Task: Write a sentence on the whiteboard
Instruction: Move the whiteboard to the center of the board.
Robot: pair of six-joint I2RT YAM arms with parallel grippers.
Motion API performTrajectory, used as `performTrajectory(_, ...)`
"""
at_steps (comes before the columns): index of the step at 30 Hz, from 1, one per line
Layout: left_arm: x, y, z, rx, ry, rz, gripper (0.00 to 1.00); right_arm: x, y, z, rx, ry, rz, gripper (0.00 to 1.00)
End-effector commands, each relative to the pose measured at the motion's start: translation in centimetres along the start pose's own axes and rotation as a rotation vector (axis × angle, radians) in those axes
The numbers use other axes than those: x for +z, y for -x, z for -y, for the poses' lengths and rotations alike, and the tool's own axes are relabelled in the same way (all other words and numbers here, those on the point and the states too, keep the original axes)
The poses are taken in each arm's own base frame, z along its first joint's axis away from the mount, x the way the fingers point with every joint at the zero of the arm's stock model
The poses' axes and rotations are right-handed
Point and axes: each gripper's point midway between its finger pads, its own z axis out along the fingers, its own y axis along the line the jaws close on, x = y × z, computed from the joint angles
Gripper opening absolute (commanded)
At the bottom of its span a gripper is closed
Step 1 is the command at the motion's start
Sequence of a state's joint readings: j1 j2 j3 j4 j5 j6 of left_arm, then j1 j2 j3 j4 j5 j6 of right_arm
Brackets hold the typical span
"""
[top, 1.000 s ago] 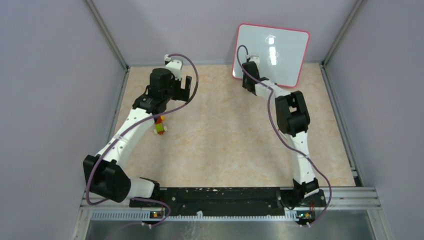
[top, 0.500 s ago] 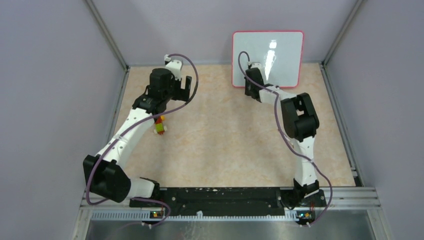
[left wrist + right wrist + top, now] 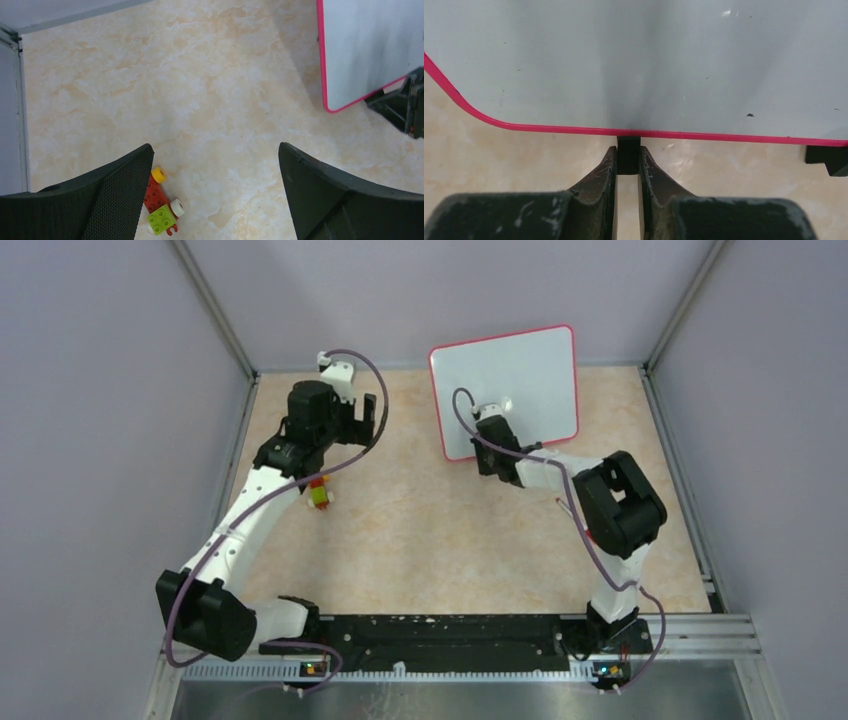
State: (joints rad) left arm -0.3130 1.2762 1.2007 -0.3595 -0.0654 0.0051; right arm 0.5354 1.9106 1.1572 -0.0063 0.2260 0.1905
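Moving the whiteboard (image 3: 520, 370) by one small black foot (image 3: 628, 145) asks for a steady grip. The right hand (image 3: 628, 157) is clenched on this foot, near the left end of the lower red-pink edge. The board is at the far side of the surface (image 3: 430, 530), right of centre and turned askew, and its white face is blank. I judge that the step is to place the board where it can be written on. The foot is narrow, so the board can swing around it; the move should be slow, without sudden turns. The left hand (image 3: 215, 150) is released and wide, holding nothing, above the toy bricks (image 3: 161, 212), well apart from the board
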Motion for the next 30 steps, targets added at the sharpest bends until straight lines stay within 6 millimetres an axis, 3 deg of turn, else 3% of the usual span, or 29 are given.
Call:
performTrajectory(1, -2.7, 3.2, -1.5, -0.069, 0.032, 0.102, 0.99, -4.1, 0.1, -5.3, -0.123, 0.137, 0.056, 0.00)
performTrajectory(8, -5.1, 6.1, -3.7, -0.084, 0.108, 0.166, 0.99, -7.5, -4.0, -8.5, -0.228, 0.227, -0.005, 0.00)
performTrajectory(16, -6.8, 7.6, -4.5, -0.106, 0.144, 0.225, 0.99, -10.9, -10.6, -8.2, -0.312, 0.264, -0.134, 0.00)
performTrajectory(20, -6.8, 7.6, -4.6, -0.112, 0.145, 0.224, 0.99, -12.4, -12.2, -7.5, -0.319, 0.286, -0.143, 0.00)
performTrajectory(26, -6.8, 7.5, -4.5, -0.116, 0.133, 0.220, 0.99, -13.9, -12.6, -8.1, -0.328, 0.352, -0.151, 0.01)
performTrajectory(28, -6.8, 7.6, -4.4, -0.115, 0.128, 0.218, 0.99, -14.0, -13.1, -8.0, -0.348, 0.350, -0.188, 0.29)
performTrajectory(30, -6.8, 7.5, -4.3, -0.114, 0.122, 0.215, 0.99, -14.3, -12.9, -8.0, -0.370, 0.356, -0.204, 0.45)
